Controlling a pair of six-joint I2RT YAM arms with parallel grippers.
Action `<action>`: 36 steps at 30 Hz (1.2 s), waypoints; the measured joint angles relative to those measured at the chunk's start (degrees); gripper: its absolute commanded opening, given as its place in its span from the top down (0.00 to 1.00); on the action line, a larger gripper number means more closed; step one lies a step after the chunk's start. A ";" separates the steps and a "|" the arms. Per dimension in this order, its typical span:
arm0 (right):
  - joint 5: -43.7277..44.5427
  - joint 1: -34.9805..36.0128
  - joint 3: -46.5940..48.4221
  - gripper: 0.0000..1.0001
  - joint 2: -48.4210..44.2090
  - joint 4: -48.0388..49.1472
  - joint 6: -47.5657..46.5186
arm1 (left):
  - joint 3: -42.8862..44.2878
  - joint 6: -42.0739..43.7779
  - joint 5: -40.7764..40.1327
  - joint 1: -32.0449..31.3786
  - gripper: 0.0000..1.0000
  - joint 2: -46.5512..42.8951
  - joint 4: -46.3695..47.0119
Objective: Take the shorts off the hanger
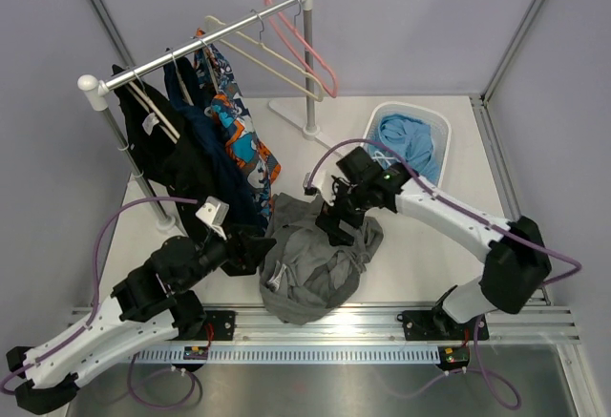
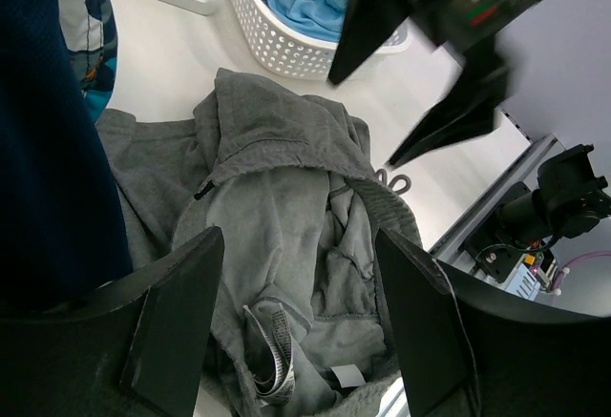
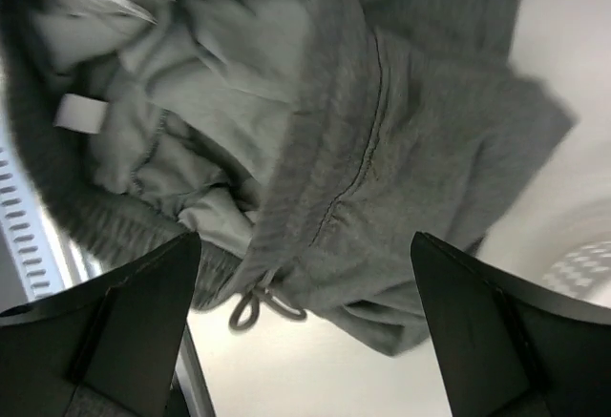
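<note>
Table (image 1: pixel 410 257) bears grey shorts (image 1: pixel 310 264) — only overhead shows the whole rack (image 1: pixel 239 24).

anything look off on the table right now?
The grey shorts lie in a crumpled heap at the table's near edge. Their lower part spills over the rail, and they are not in the basket, where the blue shorts lie.

1. A robot lab cell.
2. Plain grey walls (image 1: pixel 430 26) with metal struts (image 1: pixel 520 31) enclose a white table (image 1: pixel 410 274).
3. The left arm (image 1: pixel 105 336) and right arm (image 1: pixel 449 212) are bolted to a slotted rail (image 1: pixel 325 326), with cables (image 1: pixel 105 236) trailing.
</note>
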 measured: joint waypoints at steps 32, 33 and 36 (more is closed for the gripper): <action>-10.08 -34.73 32.52 1.00 -9.44 4.46 12.83 | 0.04 -1.03 -2.58 0.00 0.31 -4.90 -4.66; -11.28 -37.24 34.62 1.00 -9.86 4.87 13.75 | 0.11 -0.98 -2.75 0.00 0.31 -5.14 -4.94; -13.09 -42.21 40.76 1.00 -9.18 5.75 16.52 | 0.22 -0.59 -2.95 0.00 0.31 -5.31 -5.68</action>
